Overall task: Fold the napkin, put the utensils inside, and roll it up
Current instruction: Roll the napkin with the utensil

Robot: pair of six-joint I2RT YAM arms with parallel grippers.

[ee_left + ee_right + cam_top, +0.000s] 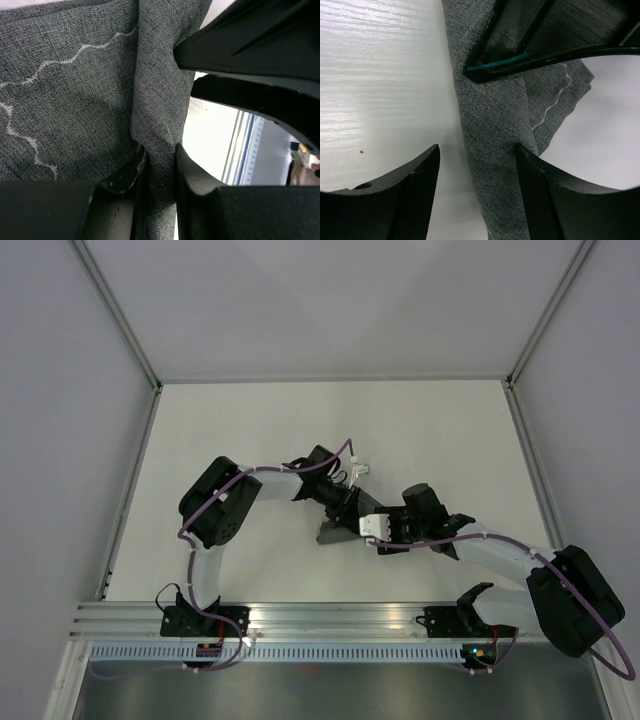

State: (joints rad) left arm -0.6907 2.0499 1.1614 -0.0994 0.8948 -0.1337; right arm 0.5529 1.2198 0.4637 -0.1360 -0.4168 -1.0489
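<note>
Near the middle of the white desk (420,430), the left gripper (160,155) clenches a bunched fold of the dark grey napkin (75,100), whose wavy pale stitching shows beside the fingers. The right gripper (477,150) is released, its jaws spread either side of a narrow strip of the same cloth.
</note>
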